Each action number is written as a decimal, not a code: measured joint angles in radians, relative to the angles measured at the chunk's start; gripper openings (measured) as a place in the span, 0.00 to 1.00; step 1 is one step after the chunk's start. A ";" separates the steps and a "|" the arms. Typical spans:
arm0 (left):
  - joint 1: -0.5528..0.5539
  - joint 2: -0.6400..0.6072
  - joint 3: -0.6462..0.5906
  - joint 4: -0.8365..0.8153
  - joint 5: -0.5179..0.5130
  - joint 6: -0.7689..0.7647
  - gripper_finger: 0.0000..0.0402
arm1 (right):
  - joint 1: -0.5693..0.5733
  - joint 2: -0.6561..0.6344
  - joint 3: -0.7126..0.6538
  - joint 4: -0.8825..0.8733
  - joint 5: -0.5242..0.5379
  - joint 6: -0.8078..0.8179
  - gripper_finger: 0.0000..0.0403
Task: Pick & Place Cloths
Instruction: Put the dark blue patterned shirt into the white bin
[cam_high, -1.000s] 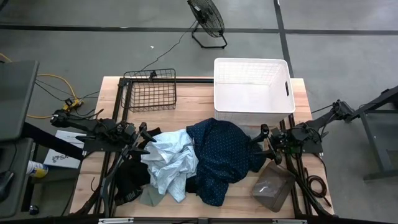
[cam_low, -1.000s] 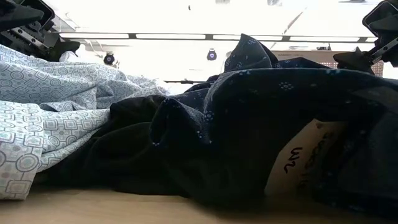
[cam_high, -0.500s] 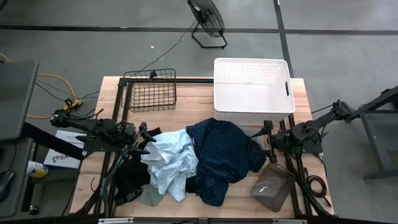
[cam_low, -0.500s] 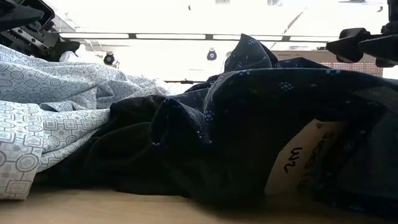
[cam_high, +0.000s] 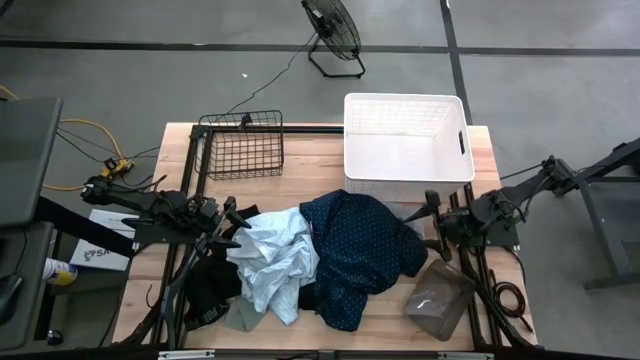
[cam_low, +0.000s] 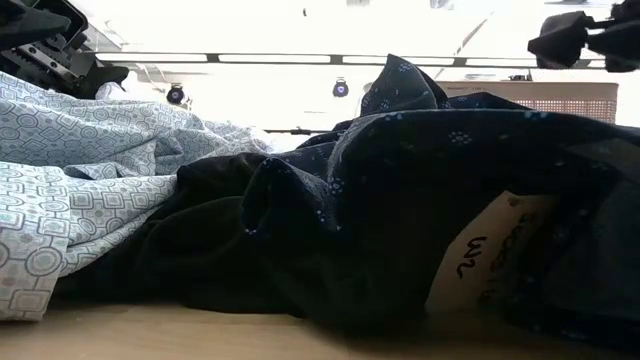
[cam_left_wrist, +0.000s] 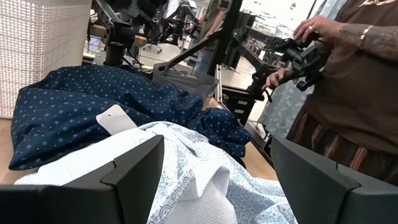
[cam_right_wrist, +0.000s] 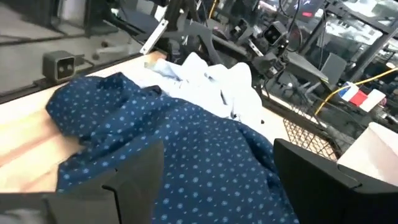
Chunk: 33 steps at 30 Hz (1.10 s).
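The cloths lie in a heap on the table's near middle. A navy dotted shirt (cam_high: 360, 255) (cam_right_wrist: 186, 143) is on the heap's right, a pale blue patterned shirt (cam_high: 275, 255) (cam_left_wrist: 205, 168) on its left. Black cloth (cam_high: 210, 285) and a sage green piece (cam_high: 240, 318) lie at the near left. My left gripper (cam_high: 232, 225) (cam_left_wrist: 217, 180) is level and open at the heap's left edge, with the pale blue shirt in front of its fingers. My right gripper (cam_high: 433, 225) (cam_right_wrist: 217, 180) hangs open by the navy shirt's right edge, above it.
A white laundry basket (cam_high: 405, 135) stands at the far right and a black wire basket (cam_high: 240, 145) at the far left. A grey-brown bag (cam_high: 438, 300) lies at the near right. A person (cam_left_wrist: 348, 93) stands beyond the table's near edge.
My right gripper has risen above the navy shirt's right edge and rolled about its own pointing line. Its fingers stay open. The cloths have not moved.
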 joint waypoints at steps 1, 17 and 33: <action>0.000 0.000 0.000 0.000 0.000 0.000 0.72 | -0.008 0.032 0.017 -0.003 0.001 -0.004 0.73; 0.000 0.000 0.000 0.000 0.000 0.000 0.72 | -0.153 0.621 0.440 -0.121 0.022 0.459 0.73; 0.000 0.000 0.000 0.000 0.000 0.000 0.72 | -0.178 1.014 0.734 -0.345 -0.106 1.448 0.73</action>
